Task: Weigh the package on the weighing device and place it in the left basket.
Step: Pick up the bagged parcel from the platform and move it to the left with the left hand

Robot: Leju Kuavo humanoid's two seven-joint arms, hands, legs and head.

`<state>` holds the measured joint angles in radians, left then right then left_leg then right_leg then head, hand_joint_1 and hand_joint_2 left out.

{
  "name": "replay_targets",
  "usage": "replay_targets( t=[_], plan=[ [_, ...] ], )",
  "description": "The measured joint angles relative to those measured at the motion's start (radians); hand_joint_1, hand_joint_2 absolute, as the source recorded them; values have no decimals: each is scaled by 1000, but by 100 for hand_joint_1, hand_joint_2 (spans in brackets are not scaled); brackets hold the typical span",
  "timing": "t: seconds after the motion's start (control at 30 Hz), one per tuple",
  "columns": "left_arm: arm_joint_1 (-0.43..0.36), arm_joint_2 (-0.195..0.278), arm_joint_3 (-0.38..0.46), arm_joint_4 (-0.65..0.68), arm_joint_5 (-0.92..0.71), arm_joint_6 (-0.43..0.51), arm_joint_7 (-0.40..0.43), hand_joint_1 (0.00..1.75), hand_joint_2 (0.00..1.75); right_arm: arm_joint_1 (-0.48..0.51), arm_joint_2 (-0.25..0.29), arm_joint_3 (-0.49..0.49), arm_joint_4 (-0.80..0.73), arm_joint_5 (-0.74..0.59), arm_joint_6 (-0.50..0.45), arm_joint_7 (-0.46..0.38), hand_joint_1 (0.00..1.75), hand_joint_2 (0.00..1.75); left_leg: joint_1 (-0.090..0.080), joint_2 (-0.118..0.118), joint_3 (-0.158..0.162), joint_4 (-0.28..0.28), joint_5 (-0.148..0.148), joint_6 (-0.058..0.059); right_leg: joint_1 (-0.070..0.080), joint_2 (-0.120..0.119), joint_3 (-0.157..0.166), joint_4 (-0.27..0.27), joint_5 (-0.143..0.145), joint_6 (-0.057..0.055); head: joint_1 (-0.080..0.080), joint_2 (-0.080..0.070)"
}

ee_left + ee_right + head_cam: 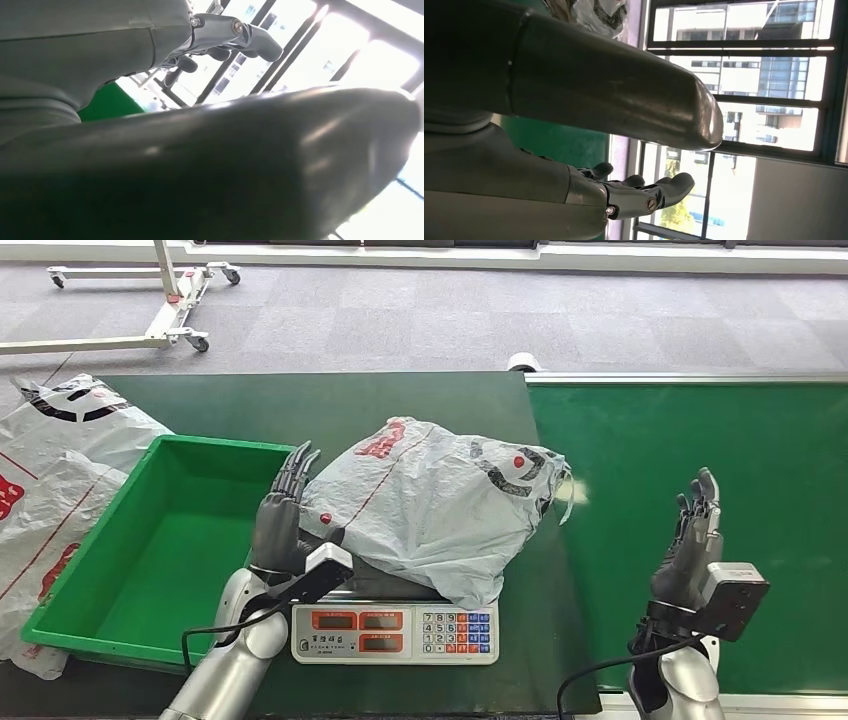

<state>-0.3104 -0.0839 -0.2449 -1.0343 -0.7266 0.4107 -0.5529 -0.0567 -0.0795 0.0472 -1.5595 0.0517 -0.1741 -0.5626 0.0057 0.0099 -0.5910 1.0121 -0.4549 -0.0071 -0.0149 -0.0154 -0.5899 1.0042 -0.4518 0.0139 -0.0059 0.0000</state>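
Grey package on scale, left hand touching its basket-side edge.

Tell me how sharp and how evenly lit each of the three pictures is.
Head view: sharp and evenly lit, the package on the scale clear. Left wrist view: the windows are blown out by glare, and the near thumb is a dark blur. Right wrist view: bright windows too, but the fingers stay fairly sharp.

The package lies on the scale at lower centre of the frame. The basket sits just left of it, with more bags at the far left edge.
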Motion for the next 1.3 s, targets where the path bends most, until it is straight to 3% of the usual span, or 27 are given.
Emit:
replay_targets(
  t=[0.17,0.27,0.3,0.4,0.67,1.07,1.2,1.3],
  plan=[
    [-134,-2,-58,308,-171,60,73,0,0,8,27,-23,35,10,24,6,0,0,0,0,0,0,1,-1,0,1,0,0,0,0,0,0],
    [-183,-5,-87,421,-222,65,107,2,131,14,39,-36,57,10,26,9,0,0,0,-2,0,0,1,-1,0,-1,1,0,0,0,0,0],
    [-198,-6,-97,448,-245,64,124,45,175,16,42,-40,63,8,27,12,0,0,0,-3,0,0,1,0,0,-2,2,0,-1,0,0,0],
    [-231,-7,-136,519,-325,62,169,175,175,20,57,-54,90,-5,37,20,0,0,0,-4,1,-1,0,0,0,-4,4,0,-2,0,0,0],
    [-275,-2,-195,612,-376,70,189,175,175,34,93,-87,139,-15,45,20,0,0,0,-4,7,-2,3,0,0,-5,11,0,-1,-1,0,0],
    [-290,3,-208,632,-388,105,166,175,175,39,110,-109,158,-15,67,25,0,0,0,-4,12,-3,4,-1,0,-5,15,0,0,-1,0,0],
    [-272,15,-208,589,-387,172,129,175,175,44,119,-129,160,-13,83,26,0,0,0,-4,11,-3,4,-1,0,-5,13,0,0,-2,0,0],
    [-217,37,-204,465,-355,201,103,175,175,56,126,-149,159,-7,91,30,0,0,0,-3,9,-3,4,-2,1,-3,10,1,1,-3,0,0]
  ],
)
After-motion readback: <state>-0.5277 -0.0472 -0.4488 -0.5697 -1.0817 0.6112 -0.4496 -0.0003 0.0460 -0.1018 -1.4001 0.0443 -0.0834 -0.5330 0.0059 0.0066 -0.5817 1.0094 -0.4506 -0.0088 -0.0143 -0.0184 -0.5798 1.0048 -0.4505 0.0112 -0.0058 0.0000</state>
